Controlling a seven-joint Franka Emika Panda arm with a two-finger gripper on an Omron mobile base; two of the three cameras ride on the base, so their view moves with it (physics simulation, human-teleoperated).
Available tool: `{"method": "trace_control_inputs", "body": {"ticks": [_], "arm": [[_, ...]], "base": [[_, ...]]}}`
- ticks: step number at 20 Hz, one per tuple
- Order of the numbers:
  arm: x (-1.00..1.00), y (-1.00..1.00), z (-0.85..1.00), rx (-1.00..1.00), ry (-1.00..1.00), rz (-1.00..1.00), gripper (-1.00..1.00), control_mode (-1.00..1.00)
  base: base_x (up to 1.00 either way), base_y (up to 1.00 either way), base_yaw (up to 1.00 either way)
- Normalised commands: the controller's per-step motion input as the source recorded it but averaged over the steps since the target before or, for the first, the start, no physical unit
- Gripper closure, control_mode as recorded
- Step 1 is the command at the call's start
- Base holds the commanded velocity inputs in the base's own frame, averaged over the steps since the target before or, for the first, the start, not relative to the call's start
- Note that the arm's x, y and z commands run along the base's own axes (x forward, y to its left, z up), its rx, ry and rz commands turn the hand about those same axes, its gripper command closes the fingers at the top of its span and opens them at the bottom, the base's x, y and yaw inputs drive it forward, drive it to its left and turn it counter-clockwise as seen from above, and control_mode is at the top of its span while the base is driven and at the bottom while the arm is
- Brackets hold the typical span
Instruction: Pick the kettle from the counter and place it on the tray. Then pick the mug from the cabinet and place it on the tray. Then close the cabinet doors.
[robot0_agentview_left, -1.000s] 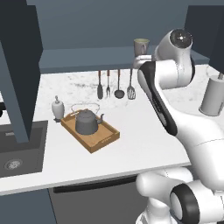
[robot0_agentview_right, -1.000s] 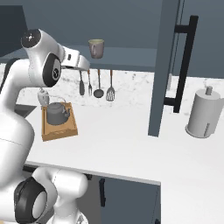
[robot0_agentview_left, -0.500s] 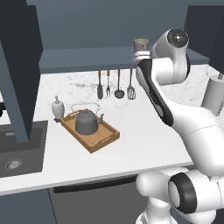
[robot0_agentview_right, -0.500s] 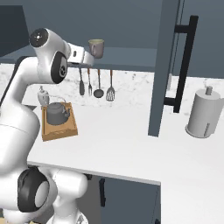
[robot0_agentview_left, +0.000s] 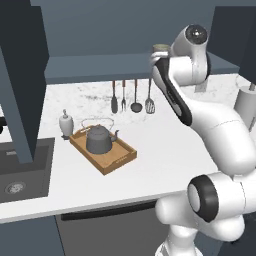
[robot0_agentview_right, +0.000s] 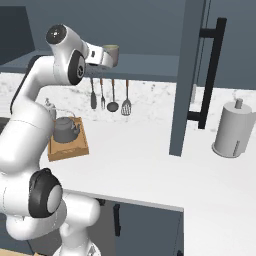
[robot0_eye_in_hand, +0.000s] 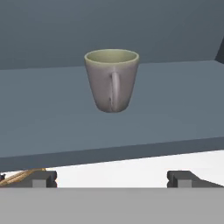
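Mug upright on cabinet shelf, handle facing hand | kettle on tray | gripper spread at 6 o'clock of mug, apart | step: mug pick | next: advance, straddle mug, close.

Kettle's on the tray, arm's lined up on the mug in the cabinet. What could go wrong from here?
1. The mug has its handle turned toward the open fingers; closing across it may twist or tip the mug on the cabinet shelf.
2. The kettle sits mid-tray, leaving little bare wood, so the mug may land on the rim or bump the kettle.
3. The open cabinet door stands near the arm's path back.
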Motion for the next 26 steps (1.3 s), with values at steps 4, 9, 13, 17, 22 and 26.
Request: {"method": "trace_control_inputs", "body": {"ticks": [4, 9, 13, 17, 22, 26], "arm": [[0.41, 0.0, 0.05, 0.0, -0.01, 0.0, -1.0, -1.0], [0.34, -0.06, 0.14, 0.0, 0.0, 0.0, -1.0, -1.0], [0.28, -0.12, 0.11, 0.0, 0.0, 0.0, -1.0, -1.0], [0.22, -0.11, 0.0, 0.0, 0.0, 0.0, -1.0, -1.0], [0.22, -0.07, 0.0, 0.0, -0.01, 0.0, -1.0, -1.0], [0.25, -0.02, 0.0, 0.0, -0.01, 0.0, -1.0, -1.0]], "base": [[0.0, 0.0, 0.0], [0.0, 0.0, 0.0], [0.0, 0.0, 0.0], [0.0, 0.0, 0.0], [0.0, 0.0, 0.0], [0.0, 0.0, 0.0]]}}
